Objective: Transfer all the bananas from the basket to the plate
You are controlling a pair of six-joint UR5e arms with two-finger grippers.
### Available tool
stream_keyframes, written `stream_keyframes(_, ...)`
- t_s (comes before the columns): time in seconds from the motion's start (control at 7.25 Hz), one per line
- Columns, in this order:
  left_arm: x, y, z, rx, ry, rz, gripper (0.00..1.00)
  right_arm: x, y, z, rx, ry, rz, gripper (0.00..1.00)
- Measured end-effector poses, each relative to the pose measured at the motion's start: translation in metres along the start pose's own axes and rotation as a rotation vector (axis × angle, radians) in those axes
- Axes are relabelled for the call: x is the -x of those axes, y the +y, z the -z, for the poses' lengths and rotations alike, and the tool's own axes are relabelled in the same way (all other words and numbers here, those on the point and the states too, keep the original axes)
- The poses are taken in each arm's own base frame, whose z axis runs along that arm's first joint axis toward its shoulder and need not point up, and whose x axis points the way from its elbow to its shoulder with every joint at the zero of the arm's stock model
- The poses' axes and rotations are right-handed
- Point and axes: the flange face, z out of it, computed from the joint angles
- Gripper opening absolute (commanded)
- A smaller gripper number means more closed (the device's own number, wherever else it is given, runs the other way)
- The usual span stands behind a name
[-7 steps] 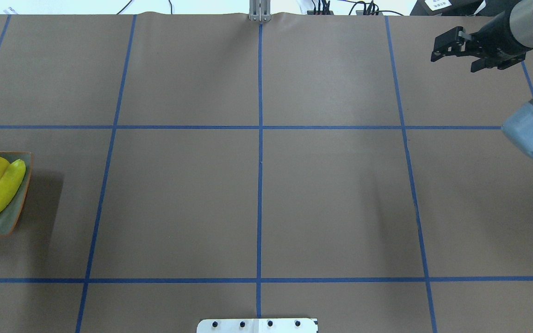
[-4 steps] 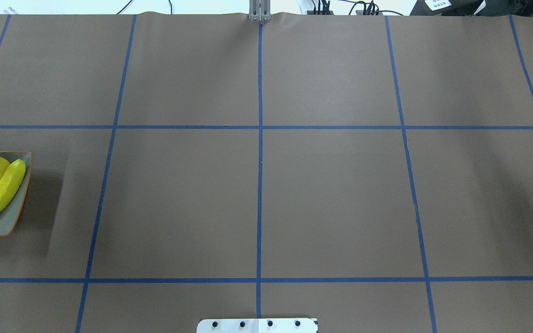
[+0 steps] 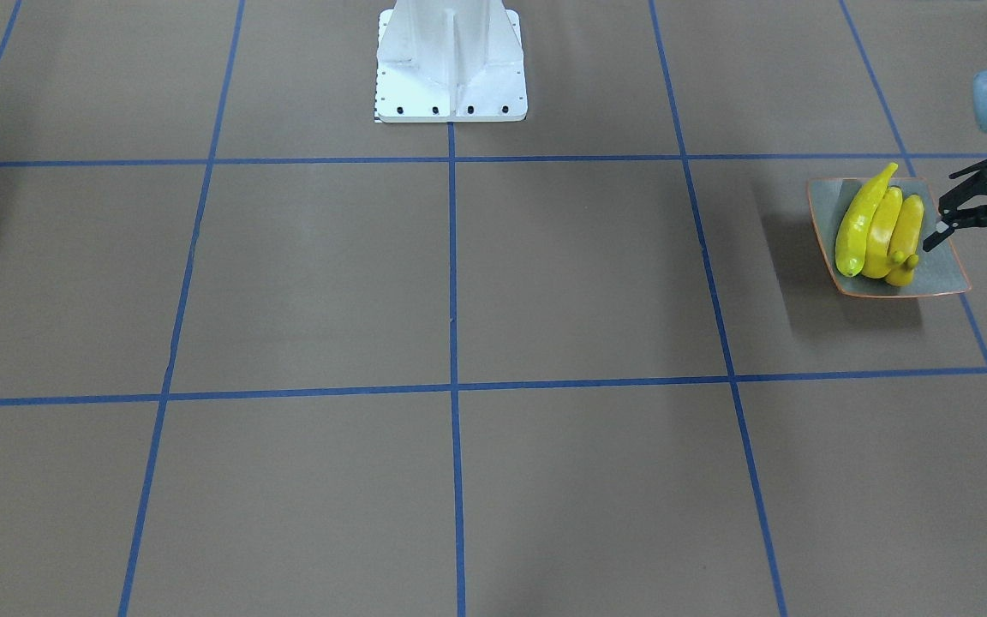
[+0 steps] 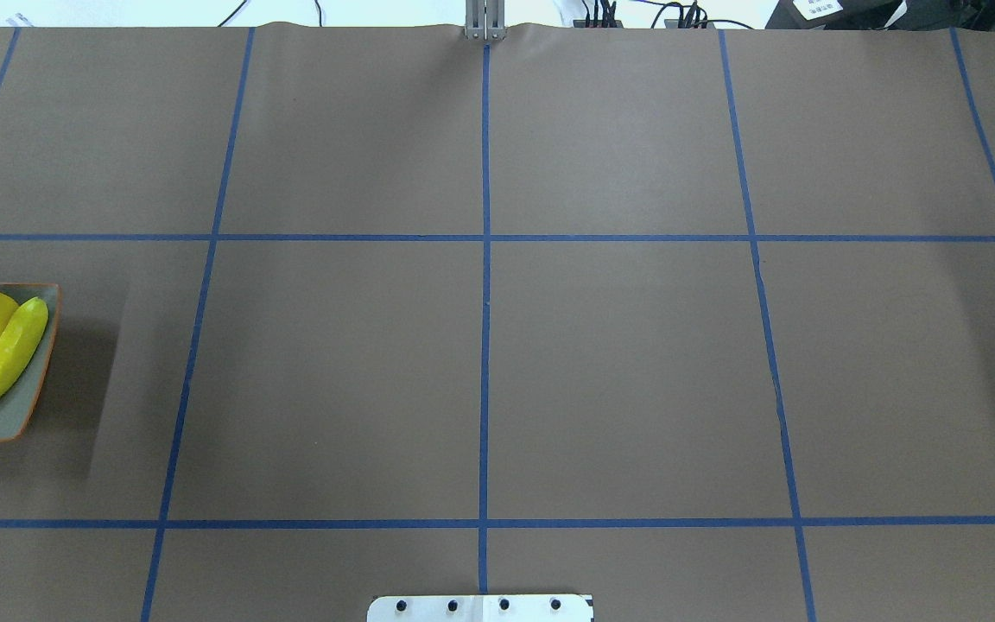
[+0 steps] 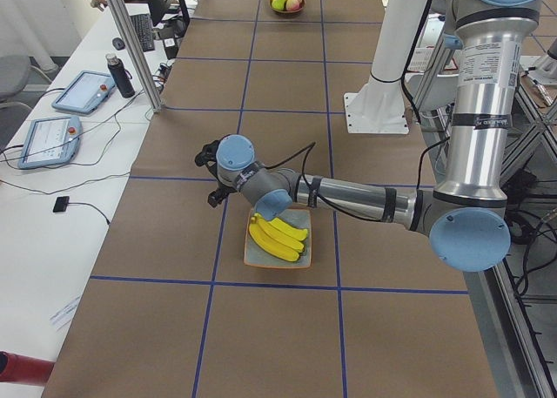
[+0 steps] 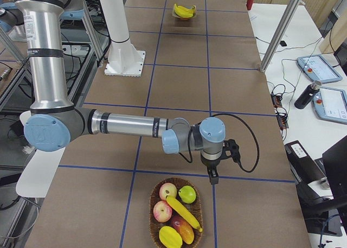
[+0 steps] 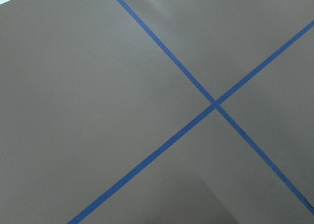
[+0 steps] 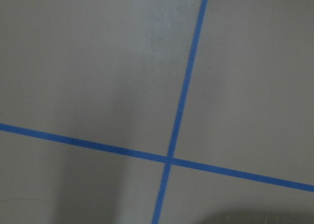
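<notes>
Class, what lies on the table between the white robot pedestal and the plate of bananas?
Between pedestal and plate, only bare brown table crossed by blue tape, per the front-facing view.

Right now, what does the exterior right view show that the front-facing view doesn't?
Exterior right only: the basket, holding one banana among other fruit, with the right gripper near its rim. Front-facing only: a plain look at the left gripper, jaws open, beside the plate. Both: the plate carrying bananas, and the white pedestal.

Three yellow bananas (image 3: pixel 875 227) on grey-green plate (image 3: pixel 941 276); fourth banana (image 6: pixel 184 212) in basket (image 6: pixel 152 210).
</notes>
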Motion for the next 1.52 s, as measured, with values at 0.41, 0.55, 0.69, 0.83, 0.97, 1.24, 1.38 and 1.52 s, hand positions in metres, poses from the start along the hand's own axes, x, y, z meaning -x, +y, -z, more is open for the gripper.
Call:
stream_keyframes(0.41,-0.005,-0.007,0.004,-0.014,-0.002,-0.005,1.00,-0.055,0.048,-0.011,0.016,-0.024,-0.234,0.95)
stream_keyframes(0.55,-0.008,-0.009,0.006,-0.018,-0.002,-0.002,1.00,-0.064,0.073,-0.018,-0.005,-0.032,-0.305,0.95)
stream_keyframes(0.69,-0.009,-0.011,0.007,-0.022,-0.001,-0.002,1.00,-0.068,0.100,-0.026,-0.046,-0.037,-0.358,0.94)
stream_keyframes(0.83,-0.010,-0.012,0.007,-0.023,-0.001,-0.004,1.00,-0.070,0.125,-0.033,-0.084,-0.044,-0.385,0.90)
stream_keyframes(0.97,-0.010,-0.012,0.007,-0.024,-0.001,-0.004,1.00,-0.071,0.146,-0.039,-0.101,-0.048,-0.392,0.85)
stream_keyframes(1.24,-0.010,-0.009,0.008,-0.023,-0.002,-0.002,1.00,-0.069,0.169,-0.047,-0.110,-0.056,-0.375,0.72)
stream_keyframes(1.38,-0.010,-0.008,0.008,-0.023,-0.002,-0.002,1.00,-0.066,0.176,-0.051,-0.111,-0.061,-0.357,0.69)
stream_keyframes(1.52,-0.010,-0.007,0.008,-0.023,-0.002,-0.002,1.00,-0.063,0.180,-0.054,-0.109,-0.065,-0.340,0.67)
